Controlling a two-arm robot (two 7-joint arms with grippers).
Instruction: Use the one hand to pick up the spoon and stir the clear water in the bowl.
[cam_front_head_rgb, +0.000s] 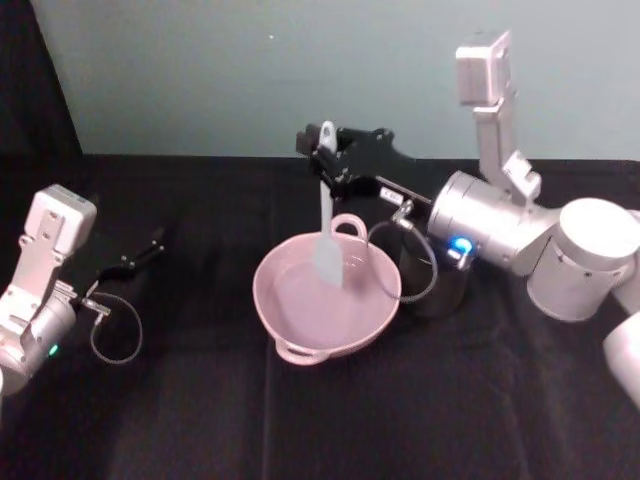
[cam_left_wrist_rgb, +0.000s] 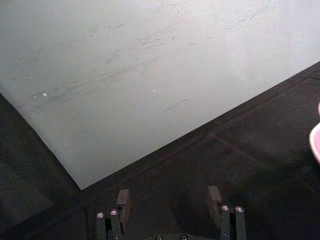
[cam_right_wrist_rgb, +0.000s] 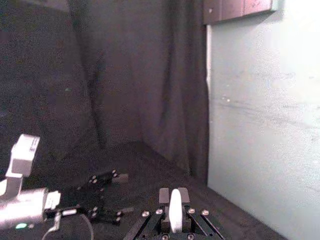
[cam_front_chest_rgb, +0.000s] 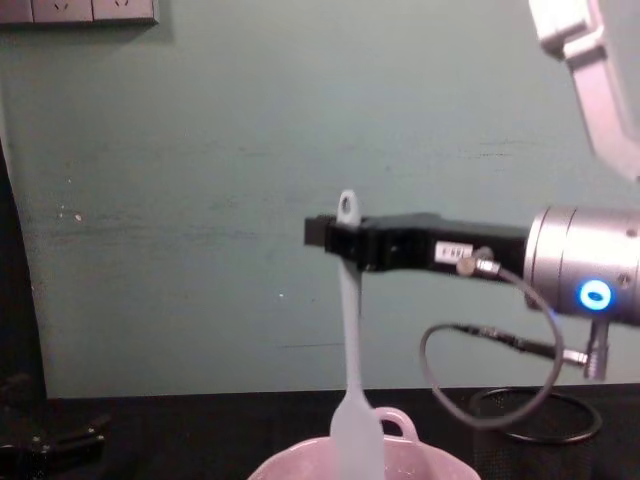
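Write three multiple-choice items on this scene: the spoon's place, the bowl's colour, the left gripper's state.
1. Where is the spoon?
A. Lying flat in the bowl.
B. Hanging upright from the right gripper, head down at the bowl.
C. Lying across the bowl's rim.

2. What colour is the bowl?
A. Yellow.
B. Blue.
C. Pale pink.

3. How is the left gripper?
A. Open, empty.
B. Shut on the spoon.
C. Shut on the bowl.

Key: 1 B, the chest view shows it gripped near the handle's hole; 2 C, its smooth rim is pink; 3 A, its fingers stand apart with nothing between.
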